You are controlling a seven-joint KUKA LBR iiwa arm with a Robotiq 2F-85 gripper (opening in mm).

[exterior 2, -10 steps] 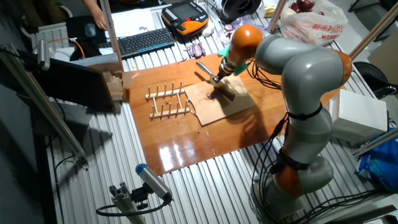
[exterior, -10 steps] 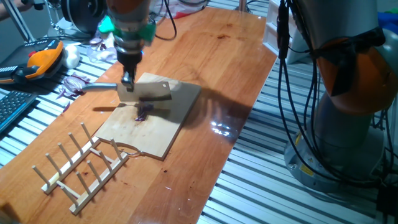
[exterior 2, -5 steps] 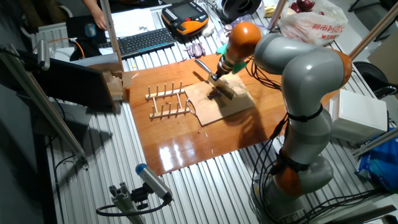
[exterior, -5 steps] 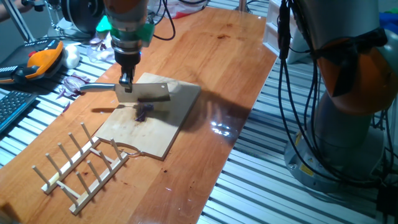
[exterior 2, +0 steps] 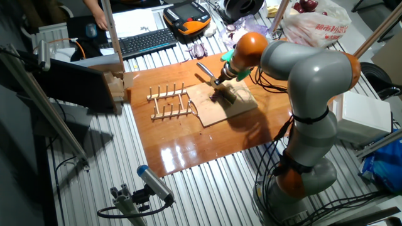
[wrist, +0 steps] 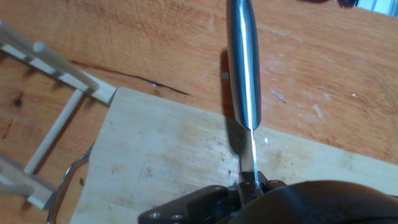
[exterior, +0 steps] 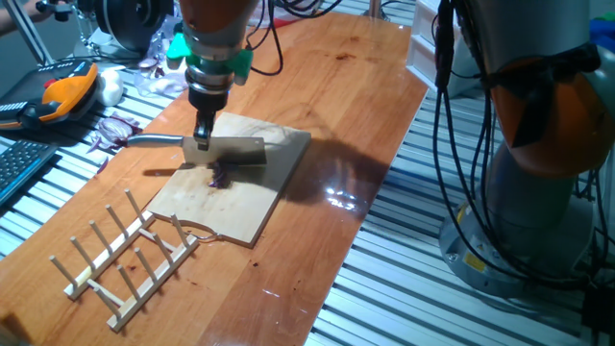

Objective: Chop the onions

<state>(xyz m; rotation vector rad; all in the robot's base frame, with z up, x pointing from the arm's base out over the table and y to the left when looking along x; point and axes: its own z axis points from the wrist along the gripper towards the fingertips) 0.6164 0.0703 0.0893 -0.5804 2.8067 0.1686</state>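
Observation:
A small purple onion piece (exterior: 221,176) lies near the middle of the wooden board (exterior: 245,207). In the other fixed view it is a dark spot (exterior 2: 216,97) on the board (exterior 2: 220,110). My gripper (exterior: 202,135) is shut on a steel cleaver (exterior: 233,150) and holds it level just above the onion, with the handle (exterior: 152,141) pointing left. In the hand view the fingers (wrist: 249,184) clamp the cleaver's spine; its handle (wrist: 242,62) runs away from me past the board's edge, over the table. The onion is hidden in that view.
A wooden peg rack (exterior: 125,255) lies at the board's front left, also in the hand view (wrist: 56,106). A heap of purple onion scraps (exterior: 113,129), a white bulb (exterior: 112,88) and an orange pendant (exterior: 65,92) sit off the table's left edge. A keyboard (exterior 2: 144,40) lies beyond.
My gripper and the cleaver have shifted slightly right and down, closer to the onion piece. The onion and board have not moved.

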